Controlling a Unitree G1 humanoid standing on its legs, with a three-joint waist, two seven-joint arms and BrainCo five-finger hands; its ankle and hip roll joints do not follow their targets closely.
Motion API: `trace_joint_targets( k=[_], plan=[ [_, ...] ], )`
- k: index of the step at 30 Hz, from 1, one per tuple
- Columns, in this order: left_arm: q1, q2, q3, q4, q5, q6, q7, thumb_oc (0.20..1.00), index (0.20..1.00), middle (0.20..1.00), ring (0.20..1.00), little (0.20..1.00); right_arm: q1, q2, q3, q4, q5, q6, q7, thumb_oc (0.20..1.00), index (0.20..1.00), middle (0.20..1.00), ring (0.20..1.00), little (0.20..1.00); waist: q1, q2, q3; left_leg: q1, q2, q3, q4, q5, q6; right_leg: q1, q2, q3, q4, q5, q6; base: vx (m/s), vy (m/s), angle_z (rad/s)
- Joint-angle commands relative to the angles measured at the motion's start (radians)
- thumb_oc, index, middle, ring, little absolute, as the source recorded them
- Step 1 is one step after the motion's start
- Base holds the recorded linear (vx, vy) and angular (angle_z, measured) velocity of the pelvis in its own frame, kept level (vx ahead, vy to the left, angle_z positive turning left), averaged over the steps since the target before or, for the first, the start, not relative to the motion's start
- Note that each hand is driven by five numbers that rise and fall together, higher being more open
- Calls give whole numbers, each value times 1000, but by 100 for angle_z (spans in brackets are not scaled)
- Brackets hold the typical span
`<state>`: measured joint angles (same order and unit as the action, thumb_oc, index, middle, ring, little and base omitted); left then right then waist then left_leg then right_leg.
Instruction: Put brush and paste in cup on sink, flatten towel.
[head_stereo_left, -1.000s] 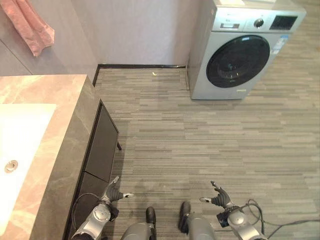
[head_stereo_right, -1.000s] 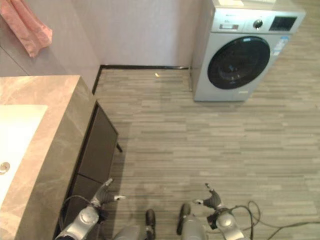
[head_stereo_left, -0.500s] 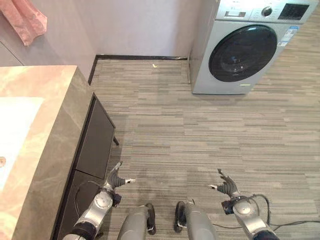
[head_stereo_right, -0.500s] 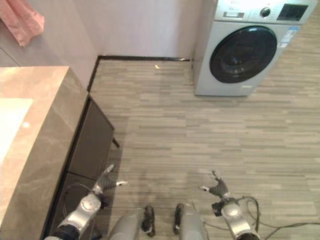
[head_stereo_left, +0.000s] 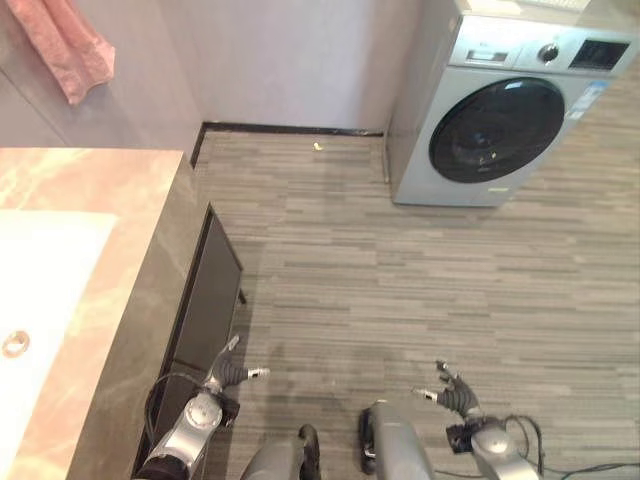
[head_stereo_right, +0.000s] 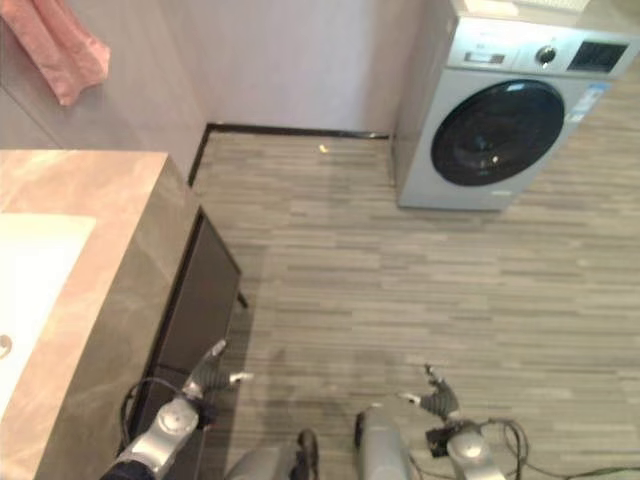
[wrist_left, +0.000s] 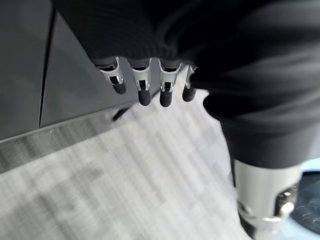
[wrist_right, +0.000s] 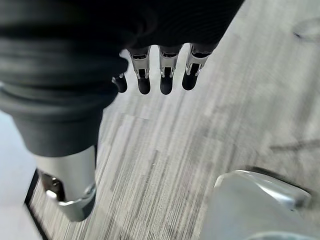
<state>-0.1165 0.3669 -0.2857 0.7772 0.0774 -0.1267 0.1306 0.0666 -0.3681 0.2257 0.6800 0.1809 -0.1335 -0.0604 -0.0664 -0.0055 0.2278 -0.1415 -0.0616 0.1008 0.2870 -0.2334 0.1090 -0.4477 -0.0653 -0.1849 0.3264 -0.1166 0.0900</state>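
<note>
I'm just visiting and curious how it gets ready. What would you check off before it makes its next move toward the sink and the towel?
1. Left hand free and open: ok, fingers straight, holding nothing.
2. Right hand free and open: ok, also holding nothing.
3. Sink counter within reach: not ok, both hands hang low over the floor.
4. Pink towel located: ok, hanging on the wall beyond the counter.
5. Towel flat: not ok, it hangs bunched.
6. Brush, paste and cup located: cannot tell.
</note>
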Motion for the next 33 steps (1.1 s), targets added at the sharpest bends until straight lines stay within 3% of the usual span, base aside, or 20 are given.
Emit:
trace_joint_targets(
  k=[1, 6, 7, 8, 9, 10, 11, 13, 16, 17, 19, 20, 21, 22, 23, 24, 26, 27, 31, 33],
  plan=[
    [-4, 30, 20, -33, 6, -51, -2, 1000, 1000, 1000, 1000, 1000, -15, -19, 1, 15, 14, -44, 32, 1000, 1000, 1000, 1000, 1000, -36, -2, -6, 262, -21, -104, -140, 59, -120, -30, -35, 109, -284, 277, 80, 434, -172, 103],
    [7, 17, 24, 0, 9, -55, -5, 1000, 1000, 1000, 1000, 1000, 30, -20, -2, -10, -6, -39, 52, 1000, 1000, 1000, 1000, 1000, -68, -3, -25, 363, 24, -171, -159, 88, -157, -18, -33, 113, -271, 339, 78, 459, -234, 79],
    [6, 7, 9, 21, 17, -52, -3, 1000, 1000, 1000, 1000, 1000, 42, -19, -14, -24, 20, -37, 54, 1000, 1000, 1000, 1000, 1000, -80, 10, -41, 339, 60, -171, -85, 204, -198, 8, 4, 107, -244, 328, 51, 308, -204, 70],
    [6, 6, 9, 21, 17, -52, -3, 1000, 1000, 1000, 1000, 1000, 43, -20, -14, -25, 20, -37, 54, 1000, 1000, 1000, 1000, 1000, -81, 12, -42, 337, 61, -172, -83, 202, -199, 8, 5, 105, -244, 327, 50, 583, -428, 71],
    [-5, 5, -2, 24, 31, -49, 10, 1000, 1000, 1000, 1000, 1000, 47, -23, -28, -29, 82, -55, 59, 1000, 1000, 1000, 1000, 1000, -78, 11, -38, 277, 88, -176, 75, 336, -223, 59, 40, 100, -217, 288, 13, 280, -226, 31],
    [-5, 5, -2, 24, 31, -49, 10, 1000, 1000, 1000, 1000, 1000, 47, -23, -28, -29, 82, -55, 59, 1000, 1000, 1000, 1000, 1000, -79, 10, -38, 276, 87, -177, 75, 337, -223, 58, 39, 100, -217, 288, 13, 535, -454, 22],
    [-3, 7, -1, 27, 16, -51, 10, 1000, 1000, 1000, 1000, 1000, 80, -27, -49, -49, 123, -64, 57, 1000, 1000, 1000, 1000, 1000, -74, -6, -36, 220, 115, -154, 191, 424, -221, 116, 54, 100, -209, 242, -25, 413, -374, -8],
    [-8, 10, 5, 22, 7, -48, 10, 1000, 1000, 1000, 1000, 1000, 97, -29, -64, -42, 153, -68, 50, 1000, 1000, 1000, 1000, 1000, -65, -22, -26, 147, 166, -77, 354, 433, -202, 175, 68, 97, -202, 189, -66, 492, -450, 13],
    [-19, 20, -2, 6, 13, -44, 17, 1000, 1000, 1000, 1000, 1000, 112, -30, -63, -32, 145, -61, 44, 1000, 1000, 1000, 1000, 1000, -58, -45, -22, 86, 194, -9, 414, 424, -199, 215, 66, 80, -205, 155, -83, 305, -243, 26],
    [-37, 22, -15, -20, 8, -47, 8, 1000, 1000, 1000, 1000, 1000, 110, -27, -62, -2, 123, -54, 41, 1000, 1000, 1000, 1000, 1000, -41, -42, -13, 25, 159, 36, 357, 374, -198, 264, 63, 70, -222, 143, -77, 351, -115, 22],
    [-49, 29, -19, -33, 5, -57, 5, 1000, 1000, 1000, 1000, 1000, 128, -29, -72, -20, 117, -53, 47, 1000, 1000, 1000, 1000, 1000, -36, -46, -11, -66, 189, 136, 270, 334, -194, 308, 49, 45, -233, 112, -67, 406, -107, 27],
    [-55, 33, -25, -36, 3, -57, 1, 1000, 1000, 1000, 1000, 1000, 127, -34, -73, -20, 112, -52, 47, 1000, 1000, 1000, 1000, 1000, -18, -54, -4, -121, 172, 140, 242, 289, -184, 334, 44, 44, -234, 96, -61, 233, -37, 35],
    [-56, 33, -25, -36, 3, -56, 1, 1000, 1000, 1000, 1000, 1000, 127, -33, -73, -20, 112, -52, 47, 1000, 1000, 1000, 1000, 1000, -18, -55, -6, -123, 170, 141, 240, 291, -182, 331, 42, 44, -235, 97, -60, 237, 10, 40],
    [-57, 38, -25, -37, 2, -58, 1, 1000, 1000, 1000, 1000, 1000, 122, -37, -71, -20, 105, -53, 46, 1000, 1000, 1000, 1000, 1000, -1, -53, -2, -166, 135, 128, 148, 277, -170, 350, 46, 48, -238, 87, -48, 424, 60, 20],
    [-45, 40, -23, -26, 9, -61, -1, 1000, 1000, 1000, 1000, 1000, 115, -37, -63, -12, 75, -54, 47, 1000, 1000, 1000, 1000, 1000, 32, -52, -7, -200, 106, 71, -9, 284, -162, 408, 57, 61, -255, 67, -31, 646, 89, 10],
    [-29, 42, -18, -22, 12, -63, -2, 1000, 1000, 1000, 1000, 1000, 111, -41, -59, -8, 51, -58, 43, 1000, 1000, 1000, 1000, 1000, 58, -47, -13, -221, 100, 23, -127, 353, -174, 450, 69, 77, -275, 55, -25, 658, 96, -1],
    [-19, 43, -13, -20, 16, -62, -5, 1000, 1000, 1000, 1000, 1000, 110, -42, -58, -9, 41, -57, 45, 1000, 1000, 1000, 1000, 1000, 69, -42, -17, -213, 110, 12, -192, 381, -180, 476, 71, 87, -282, 48, -20, 434, 90, -45],
    [-4, 48, -3, -21, 20, -62, -7, 1000, 1000, 1000, 1000, 1000, 103, -50, -67, -9, 24, -58, 38, 1000, 1000, 1000, 1000, 1000, 81, -37, -26, -250, 146, 43, -300, 423, -195, 527, 70, 100, -283, 16, -15, 515, 141, -83],
    [21, 53, 10, -43, 39, -53, -12, 1000, 1000, 1000, 1000, 1000, 97, -28, -89, -42, 53, -52, 37, 1000, 1000, 1000, 1000, 1000, 79, -29, -53, -225, 195, 204, -259, 467, -184, 597, 51, 119, -256, -37, 2, 468, 208, -32],
    [18, 52, 13, -30, 38, -52, -4, 1000, 1000, 1000, 1000, 1000, 99, -12, -92, -37, 70, -52, 40, 1000, 1000, 1000, 1000, 1000, 80, -41, -62, -227, 184, 203, -221, 445, -171, 597, 26, 125, -234, -31, 15, 249, 182, -17]
  ],
)
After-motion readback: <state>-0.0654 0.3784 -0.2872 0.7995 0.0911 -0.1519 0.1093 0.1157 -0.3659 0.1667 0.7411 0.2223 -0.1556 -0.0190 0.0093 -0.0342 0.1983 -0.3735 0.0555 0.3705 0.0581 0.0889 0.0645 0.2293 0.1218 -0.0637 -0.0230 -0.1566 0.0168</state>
